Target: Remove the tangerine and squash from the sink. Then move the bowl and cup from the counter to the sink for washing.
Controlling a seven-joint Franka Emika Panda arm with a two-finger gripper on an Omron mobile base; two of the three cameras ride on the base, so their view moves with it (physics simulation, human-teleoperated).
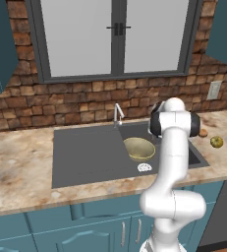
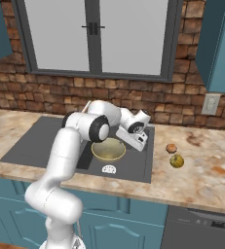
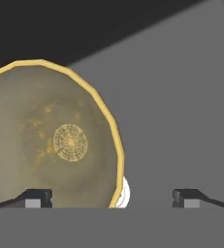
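Olive-brass shallow bowl [image 1: 139, 148] sits in the dark grey sink [image 1: 85, 152] basin, so lift clear. From the right base, your gripper [image 2: 142, 141] hangs just right of it. At the hand, wide-open fingertips [image 3: 36, 197] hold nothing; the cup is next.

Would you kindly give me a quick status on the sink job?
Gripper open over the sink, holding nothing. Bowl in the basin. Tangerine and squash on the counter. Nothing in the way.
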